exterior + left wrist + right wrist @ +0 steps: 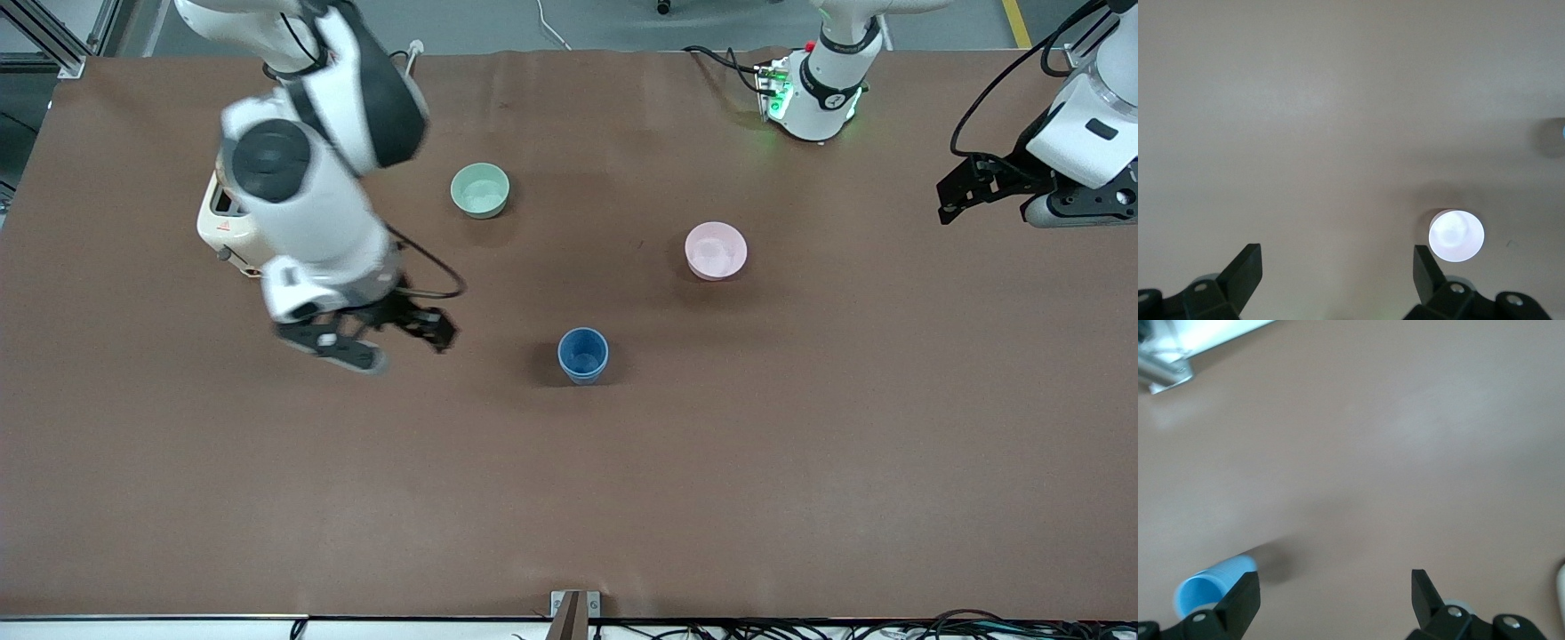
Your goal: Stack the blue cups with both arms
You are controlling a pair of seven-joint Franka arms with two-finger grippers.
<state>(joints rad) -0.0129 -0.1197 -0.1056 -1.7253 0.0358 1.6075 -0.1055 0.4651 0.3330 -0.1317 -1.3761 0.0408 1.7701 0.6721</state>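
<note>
One blue cup (583, 355) stands upright on the brown table (800, 462), near the middle. A second blue cup does not show apart from it. My right gripper (391, 345) is open and empty over the table, beside the cup toward the right arm's end. In the right wrist view the cup (1201, 587) shows partly hidden by one finger of the open right gripper (1335, 593). My left gripper (956, 200) is open and empty, waiting over the left arm's end of the table. The left wrist view shows its jaws (1338, 270) wide apart over bare table.
A mint-green bowl (480, 189) stands farther from the front camera than the cup, toward the right arm. A pink bowl (716, 251) stands toward the left arm's end; it shows washed out in the left wrist view (1456, 235).
</note>
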